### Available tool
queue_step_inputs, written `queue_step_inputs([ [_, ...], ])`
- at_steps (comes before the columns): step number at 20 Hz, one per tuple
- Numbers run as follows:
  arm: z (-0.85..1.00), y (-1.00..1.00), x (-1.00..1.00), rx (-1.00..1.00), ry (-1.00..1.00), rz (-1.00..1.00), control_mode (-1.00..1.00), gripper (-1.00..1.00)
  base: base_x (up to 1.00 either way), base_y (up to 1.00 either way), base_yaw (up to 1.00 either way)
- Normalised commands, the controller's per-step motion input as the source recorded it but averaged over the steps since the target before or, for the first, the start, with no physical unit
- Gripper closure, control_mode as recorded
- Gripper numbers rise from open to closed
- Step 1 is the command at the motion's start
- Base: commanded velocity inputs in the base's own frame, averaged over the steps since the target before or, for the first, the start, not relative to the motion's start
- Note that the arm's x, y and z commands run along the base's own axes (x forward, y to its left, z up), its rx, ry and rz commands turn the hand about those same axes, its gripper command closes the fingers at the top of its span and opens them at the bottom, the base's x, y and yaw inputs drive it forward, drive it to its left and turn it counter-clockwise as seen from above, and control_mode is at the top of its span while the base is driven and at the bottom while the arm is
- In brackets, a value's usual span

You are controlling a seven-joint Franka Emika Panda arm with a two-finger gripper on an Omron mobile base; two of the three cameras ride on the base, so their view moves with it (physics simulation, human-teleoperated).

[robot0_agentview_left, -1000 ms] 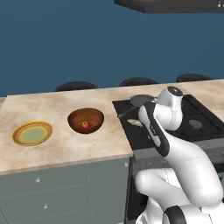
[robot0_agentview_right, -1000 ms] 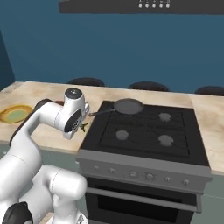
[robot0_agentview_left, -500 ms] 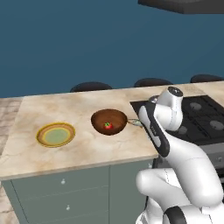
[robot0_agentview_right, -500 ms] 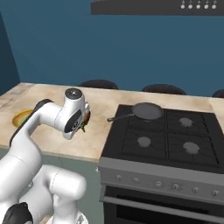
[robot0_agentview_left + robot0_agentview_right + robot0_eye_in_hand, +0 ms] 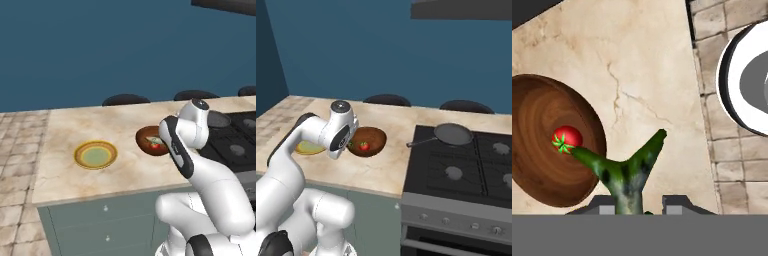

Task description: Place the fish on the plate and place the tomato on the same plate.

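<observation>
Beige counter point(image 5: 125, 125); fish point(image 5: 624, 170) pinched in claw point(image 5: 639, 204).

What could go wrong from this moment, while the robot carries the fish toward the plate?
1. The claw seems to pinch the fish near one end, with its forked tail sticking out; it might slip or swing out during the carry.
2. The fish hangs over the edge of the wooden bowl, where the tomato lies. If released early, it could fall into the bowl or onto the counter.
3. The plate sits beyond the bowl, so a low pass might knock the bowl.
</observation>
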Motion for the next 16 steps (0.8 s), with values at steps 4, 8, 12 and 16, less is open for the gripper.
queue_step_inputs([
  [4,0.0,0.0,0.0,0.0,0.0,0.0,1.0,1.0,0.26,0.58,0.07],
  [8,0.0,0.0,0.0,0.0,0.0,0.0,1.0,1.0,0.39,0.52,0.07],
  [12,0.0,0.0,0.0,0.0,0.0,0.0,1.0,1.0,0.32,0.38,0.09],
  [16,0.0,0.0,0.0,0.0,0.0,0.0,1.0,1.0,0.19,0.29,0.15],
])
